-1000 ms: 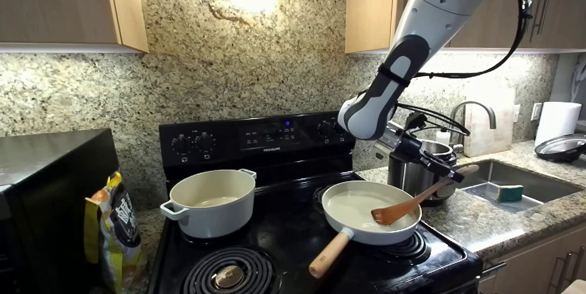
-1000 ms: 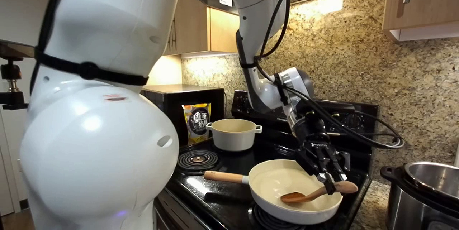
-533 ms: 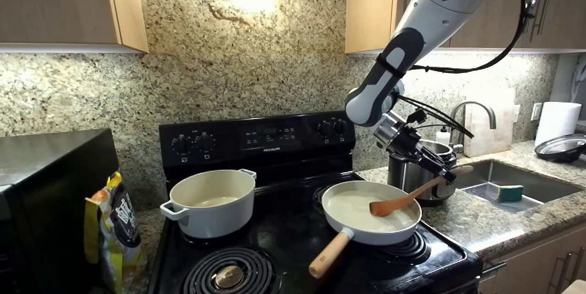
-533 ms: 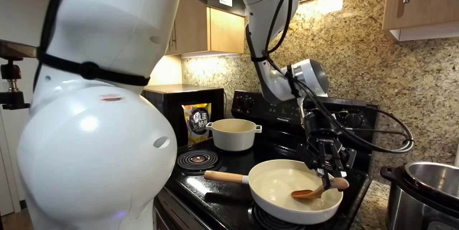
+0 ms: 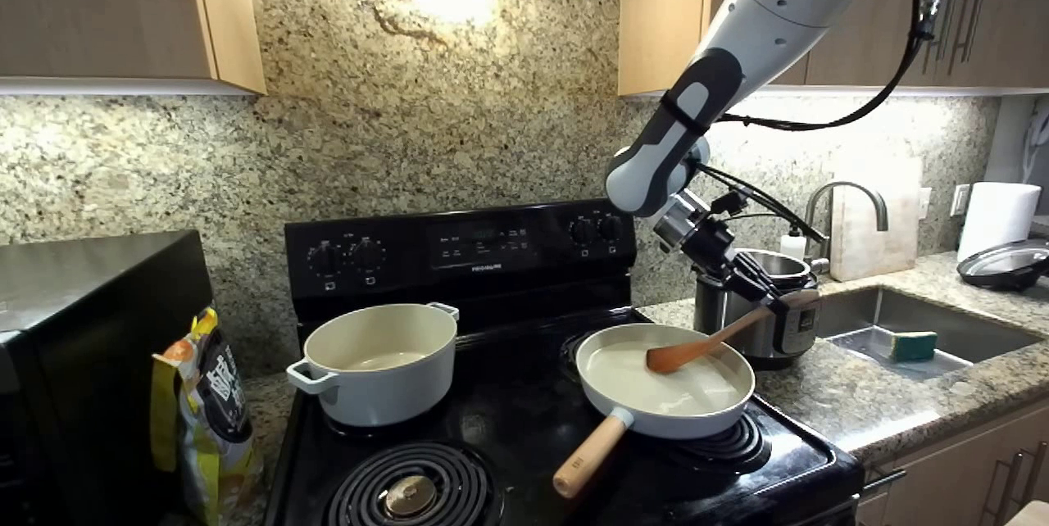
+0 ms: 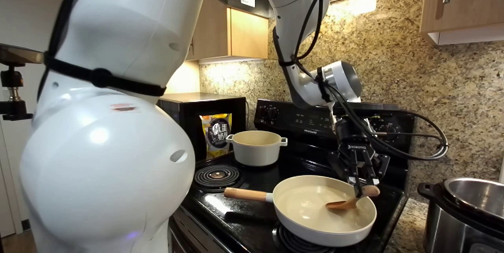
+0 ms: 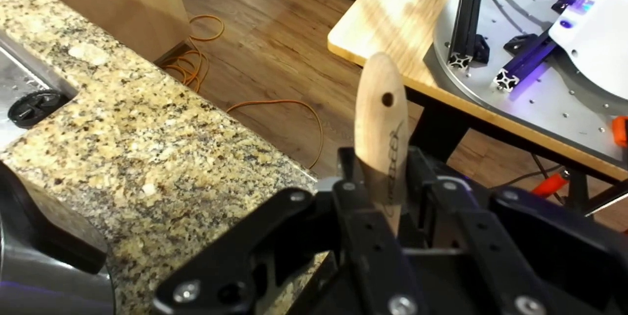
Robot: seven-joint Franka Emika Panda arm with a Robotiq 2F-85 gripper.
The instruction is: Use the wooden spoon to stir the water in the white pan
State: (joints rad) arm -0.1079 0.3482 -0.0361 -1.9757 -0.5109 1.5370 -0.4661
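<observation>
While the tool [image 5: 777, 305] clasps the wooden spoon [image 5: 697, 348] by its handle, in an exterior view I see the broad head slanting down into the white pan [image 5: 676, 427], where clear water [image 5: 692, 392] glints. In an exterior view, a deeper pot [image 6: 256, 156] stands behind, near a snack bag [image 6: 217, 136]. The wrist view has the jaws snug against both sides of that handle, only wood between, its pale, holed end sticking out.

Black stovetop [image 5: 516, 403] — white pan [image 5: 680, 426] — two-handled white pot [image 5: 385, 395], standing apart
</observation>
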